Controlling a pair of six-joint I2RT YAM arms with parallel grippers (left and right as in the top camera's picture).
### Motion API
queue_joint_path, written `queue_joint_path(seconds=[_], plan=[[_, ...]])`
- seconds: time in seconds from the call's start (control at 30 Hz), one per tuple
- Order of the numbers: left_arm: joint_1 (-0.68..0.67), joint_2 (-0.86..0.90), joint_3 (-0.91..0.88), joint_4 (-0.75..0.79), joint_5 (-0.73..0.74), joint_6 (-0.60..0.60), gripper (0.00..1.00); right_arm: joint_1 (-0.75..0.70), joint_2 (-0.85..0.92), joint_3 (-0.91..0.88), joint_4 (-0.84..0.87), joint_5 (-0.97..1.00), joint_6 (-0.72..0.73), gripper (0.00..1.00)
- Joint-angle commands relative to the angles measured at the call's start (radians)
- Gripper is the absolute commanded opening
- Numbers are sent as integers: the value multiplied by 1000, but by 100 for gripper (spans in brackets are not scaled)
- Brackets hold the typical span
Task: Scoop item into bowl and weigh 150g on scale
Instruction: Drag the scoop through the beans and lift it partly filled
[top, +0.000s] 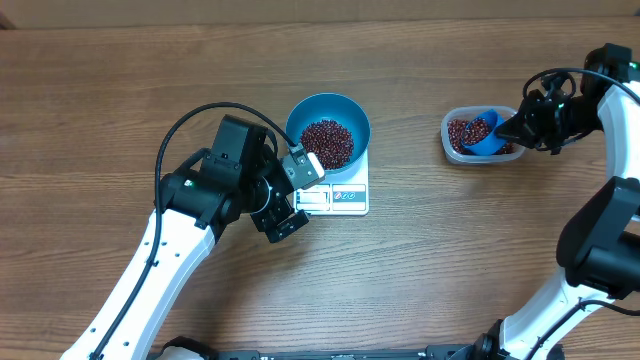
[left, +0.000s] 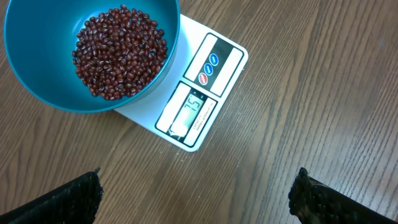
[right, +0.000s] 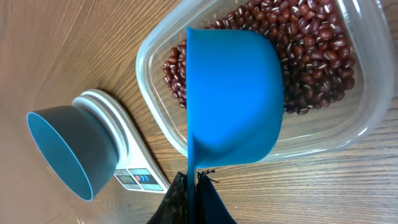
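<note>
On the wooden worktop (top: 100, 80), a round teal-blue bowl (top: 300, 112) of dark red-brown beans (top: 327, 144) sits on the small white square digital scale (top: 345, 198). Just beside the scale, the left fingers (left: 62, 202) hang wide apart, empty. The right fingers (right: 186, 202) are clamped on a small blue scoop (right: 233, 99) over a clear plastic tub (right: 149, 68).

The table (top: 100, 100) has a brown wood-grain surface. In the overhead view its grain runs left to right, with faint plank seams. Two things lie directly on it. The white square scale (top: 345, 198) sits flat near the middle. Its edge with the pale display panel (left: 193, 107) and three round buttons (left: 210, 67), two blue and one red, faces the robot's side. The clear plastic tub (top: 447, 140), rounded at the corners, stands well apart to the right of the scale, with bare wood between them.
</note>
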Motion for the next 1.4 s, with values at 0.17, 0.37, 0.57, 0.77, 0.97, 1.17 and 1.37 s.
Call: queue_joint_path(seconds=[0.17, 0.37, 0.57, 0.77, 0.97, 1.17, 1.37], plan=[[-2, 5, -5, 4, 8, 19, 100, -53, -19, 20, -14, -97, -72, 4], [-2, 5, -5, 4, 8, 19, 100, -78, -19, 20, -31, -164, -125, 4], [-2, 5, -5, 4, 8, 19, 100, -97, -19, 20, -50, -290, -202, 4], [-2, 5, -5, 4, 8, 19, 100, -102, -19, 20, -54, -348, -222, 4], [-2, 5, -5, 4, 8, 19, 100, -103, -19, 20, -63, -413, -273, 4], [-2, 5, -5, 4, 8, 19, 100, -102, -19, 20, -70, -525, -318, 4], [-2, 5, -5, 4, 8, 19, 99, -85, -20, 20, -85, -583, -333, 4]])
